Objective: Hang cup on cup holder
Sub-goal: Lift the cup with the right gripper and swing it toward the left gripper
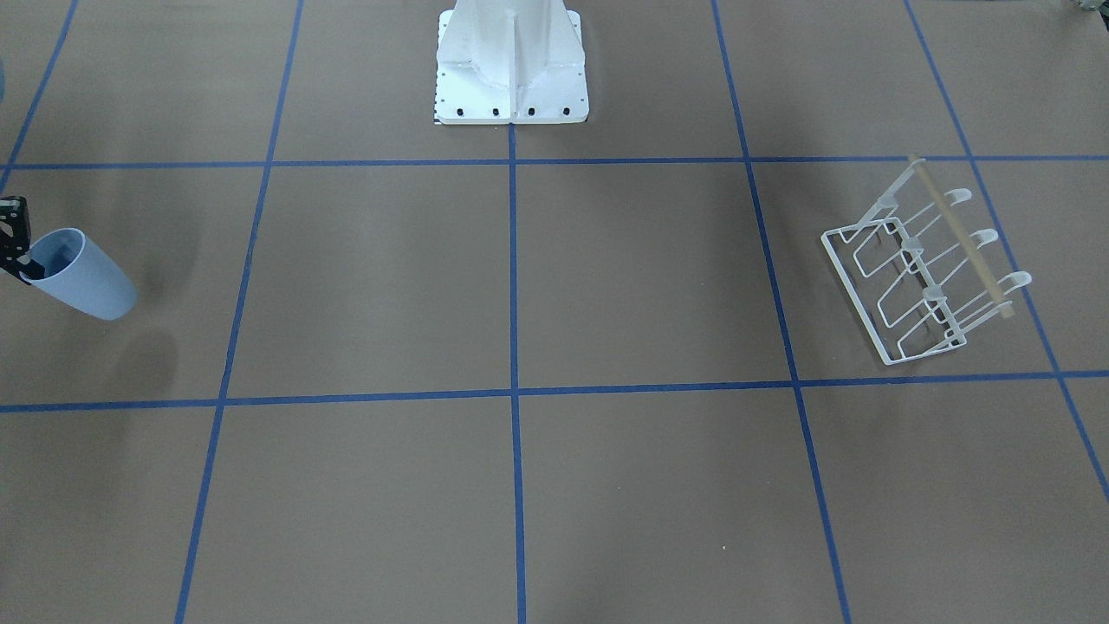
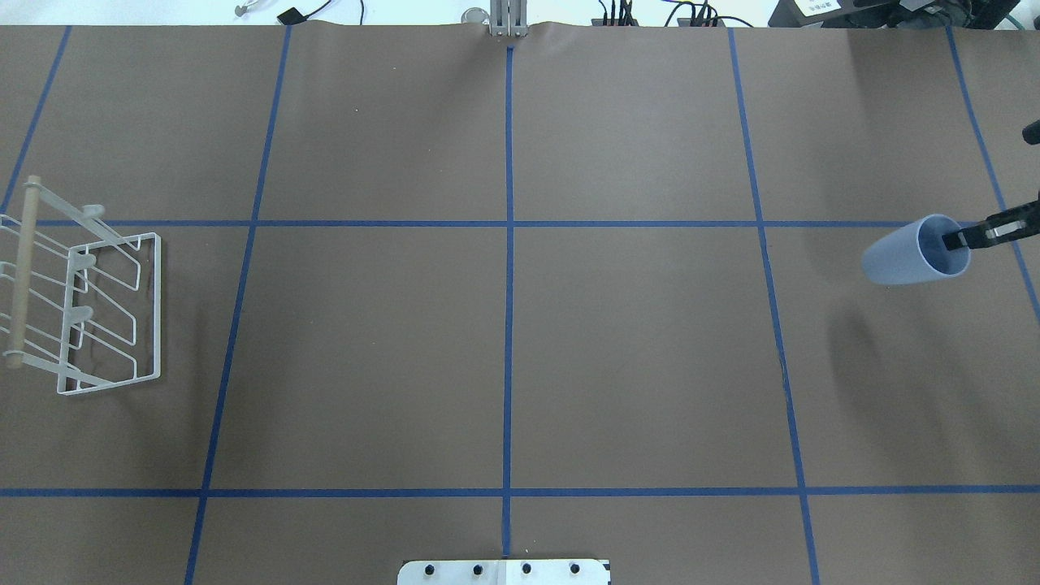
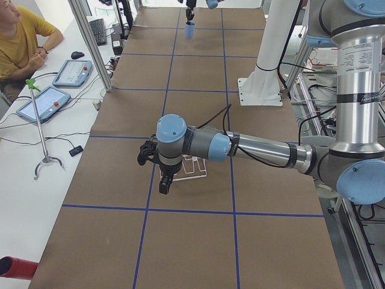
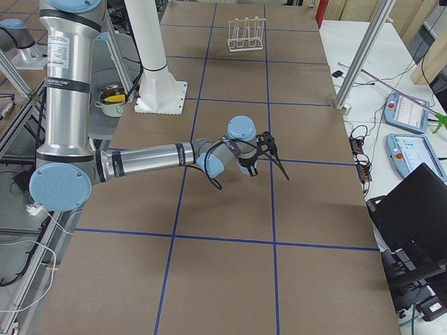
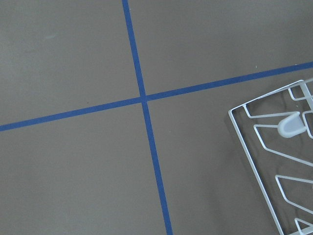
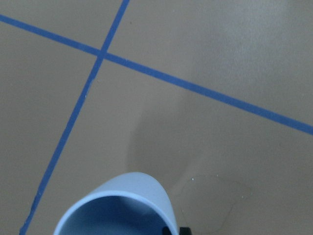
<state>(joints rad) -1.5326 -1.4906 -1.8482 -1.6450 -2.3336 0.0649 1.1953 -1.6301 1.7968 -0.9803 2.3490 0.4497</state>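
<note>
cup (image 2: pixel 906 258): I see the pale blue-grey tumbler far out on the right-arm side of the pedestal (image 1: pixel 511 69). It hangs clear of the table (image 2: pixel 504 341) (its shadow lies apart from it on the brown surface). It is nearly upright, with the narrow bottom down and the open rim up.

right gripper (image 2: pixel 952 240): it is clamped on the cup's wall at the rim. One black finger reaches into the mouth. I cannot make out the other finger from the overhead view.

cup holder (image 1: pixel 934 295): the white wire rack stands on the table far out on the pedestal's left-arm side, well apart from the cup. Its rectangular base lies nearer the pedestal. The light wooden rod (image 2: pixel 20 268) runs along the side farther from it. The rack has six prongs with rounded tips (image 5: pixel 292 125).

left gripper (image 3: pixel 165 182): it hangs over the cup holder with its fingers pointing down (only the side view shows it). I cannot tell whether it is parted or closed.
</note>
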